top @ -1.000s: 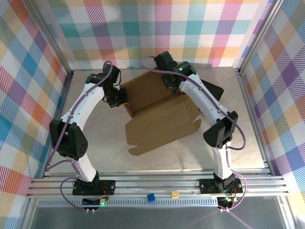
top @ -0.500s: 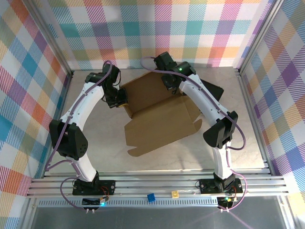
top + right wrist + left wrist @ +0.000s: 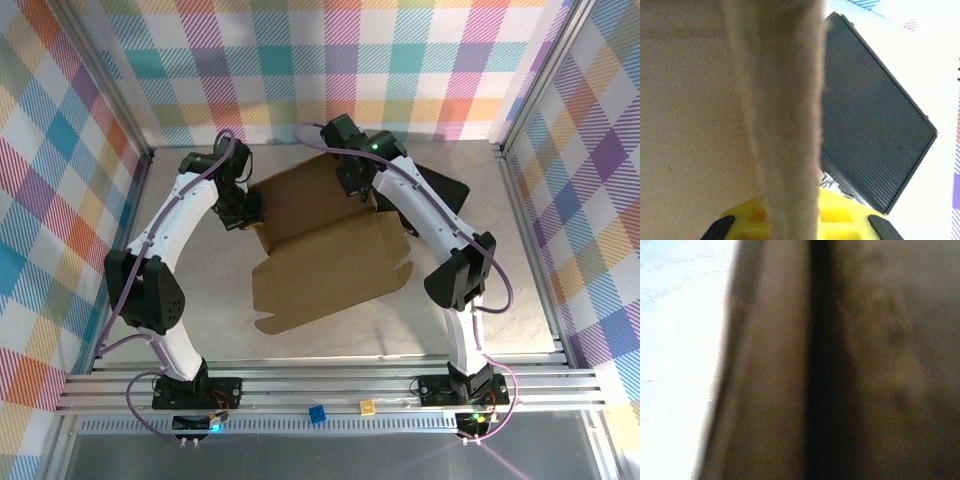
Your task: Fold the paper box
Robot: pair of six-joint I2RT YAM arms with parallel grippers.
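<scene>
Top external view, looking down on the paper box [image 3: 320, 270]: plain brown corrugated cardboard, a die-cut sheet half folded, held mid-way over the pale marbled table [image 3: 330, 345], between the two arms. Bent along one long crease running left to right: near panel held up off the table, far panel tipped up toward the back wall. Small tabs jutting from the right edge of the near panel and from its near-left corner. Short flap standing at the left end of the crease. Same even tan on every face in sight.

At the left end of that crease, against the short flap, the left gripper [image 3: 250, 210], jaws drawn narrow. At the far right part of the raised panel, the right gripper [image 3: 352, 185], pinched narrow on the cardboard edge. Just beyond the box's far right corner, partly under the right arm, the black case [image 3: 445, 188], lying flat.

Left wrist view: blurred brown cardboard close up against the lens, one dark band running top to bottom, bright table at the left. Too blurred to tell whether cardboard sits between the jaws.

Right wrist view: thin cardboard edge running down into the gap between the yellow fingers [image 3: 840, 217]. Broad tan face to the left, ribbed black case to the right on the white surface.
</scene>
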